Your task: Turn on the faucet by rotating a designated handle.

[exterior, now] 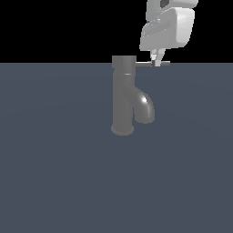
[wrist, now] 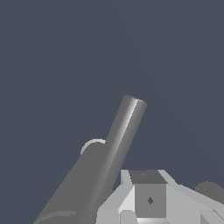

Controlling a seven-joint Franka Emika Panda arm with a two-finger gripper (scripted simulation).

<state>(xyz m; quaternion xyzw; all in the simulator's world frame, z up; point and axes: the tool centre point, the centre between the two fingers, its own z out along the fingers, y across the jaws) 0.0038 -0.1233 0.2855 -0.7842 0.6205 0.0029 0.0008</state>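
- The faucet (exterior: 123,98) stands upright on the flat slate-grey desk (exterior: 54,173), a little above the middle of the exterior view.
- Its flared round base sits on the desk, and its short, thick spout (exterior: 144,108) curves out and down toward the exterior view's right.
- The handle (exterior: 146,64), a thin round lever, sticks out level from the faucet's top cap toward the exterior view's right.
- The white gripper (exterior: 156,62) comes down from above, with its tips at the handle partway along the lever, nearer its outer end.
- The tips look close together around the lever, but the exterior view is too small to show whether they pinch it or only touch it; I cannot tell.
- In the wrist view the handle (wrist: 124,131) appears as a long grey bar running away from the gripper's pale body (wrist: 148,197), with the desk (wrist: 65,57) behind it.
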